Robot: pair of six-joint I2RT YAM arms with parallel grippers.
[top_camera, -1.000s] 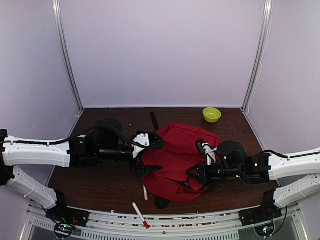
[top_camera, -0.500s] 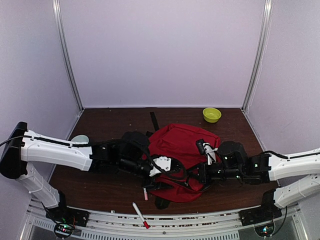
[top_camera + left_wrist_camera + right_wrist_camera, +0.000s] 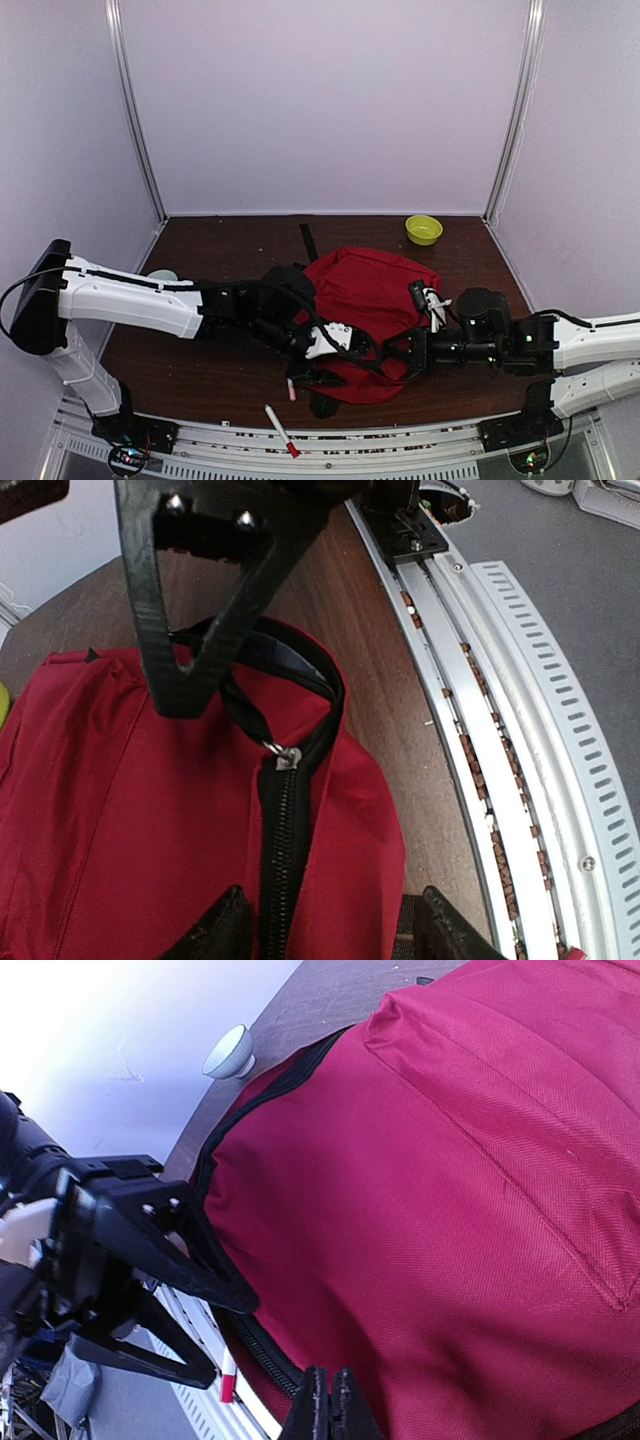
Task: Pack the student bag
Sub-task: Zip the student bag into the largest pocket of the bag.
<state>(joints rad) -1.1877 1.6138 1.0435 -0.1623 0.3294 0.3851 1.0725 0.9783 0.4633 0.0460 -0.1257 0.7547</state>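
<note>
We see the backpack (image 3: 375,300) lying flat on the bench (image 3: 230,240), a little right of the middle and nearer the near edge than the far one. Its long axis runs from the far edge toward the near edge, leaning slightly left as it comes near. We cannot tell which end is its top. A black strap (image 3: 307,240) trails from it toward the far edge. The zipper (image 3: 285,820) runs along the near-left side, and its slider (image 3: 290,757) sits where the black-edged opening begins.

The left tool (image 3: 335,930) comes in from the left edge with its jaws about half apart, one on each side of the zipper. We cannot tell whether they pinch the cloth. The right tool (image 3: 330,1400) is closed tight on the backpack at the black pull that leads from the slider.

The left arm lies across the left half of the bench and covers the backpack's left edge. A pen (image 3: 291,385) lies just beside the near-left side of the backpack, below the left tool. A marker (image 3: 281,431) lies at the near edge, its red tip pointing outward. A green bowl (image 3: 423,229) stands in the far right corner, well apart. A pale bowl (image 3: 230,1052) stands by the left edge.
</note>
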